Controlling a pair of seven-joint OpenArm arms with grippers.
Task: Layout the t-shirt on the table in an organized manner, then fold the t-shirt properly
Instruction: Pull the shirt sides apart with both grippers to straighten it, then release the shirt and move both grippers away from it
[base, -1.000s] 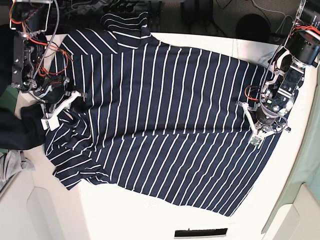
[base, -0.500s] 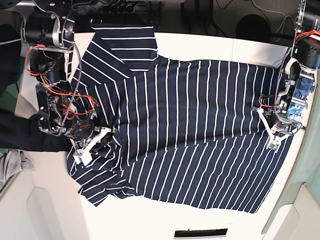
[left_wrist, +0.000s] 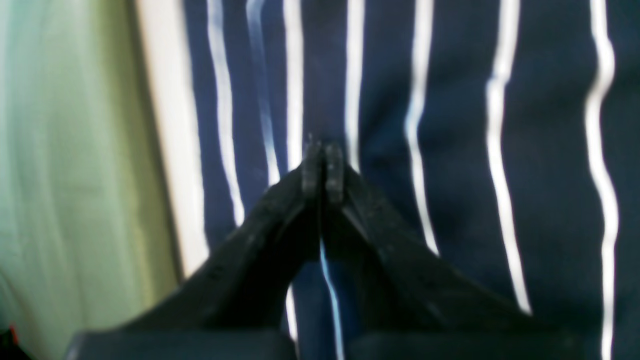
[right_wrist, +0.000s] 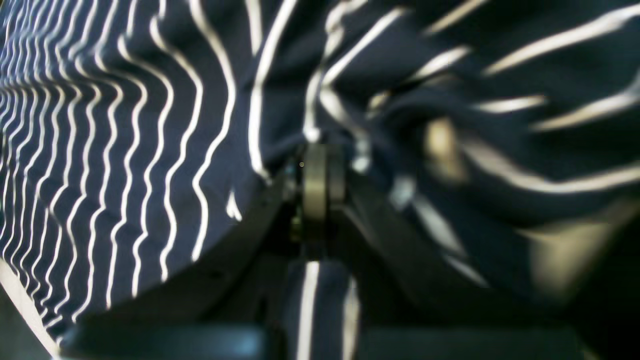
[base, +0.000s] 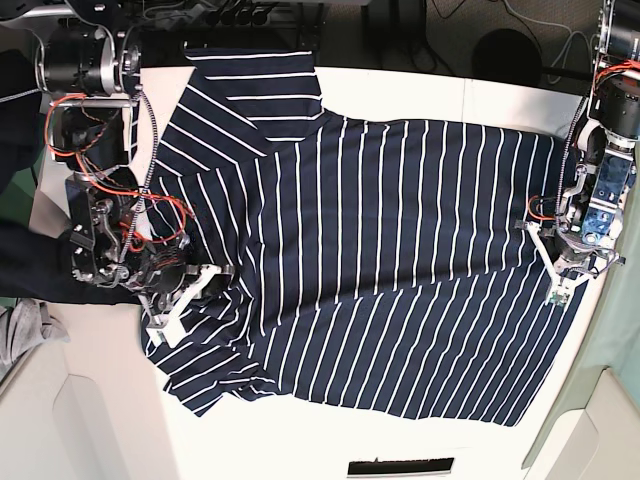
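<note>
White table (base: 420, 88) is carrying the striped t-shirt (base: 390, 260) spread flat, long axis running across the base view, collar end by the right gripper (base: 178, 300), which is pinching bunched fabric, while the left gripper (base: 560, 272) is apparently clamping the hem edge, blurry.

It looked like a robotics lab or test bench rather than a home. A large white table (base: 400, 440) was flanked by two robot arms with bare red wiring (base: 150, 215) and exposed motors. Dark cables and equipment (base: 250, 15) lay along the far edge, beyond a striped shirt (base: 380, 250) spread on the tabletop. A pale green surface (base: 625, 380) ran down one side
</note>
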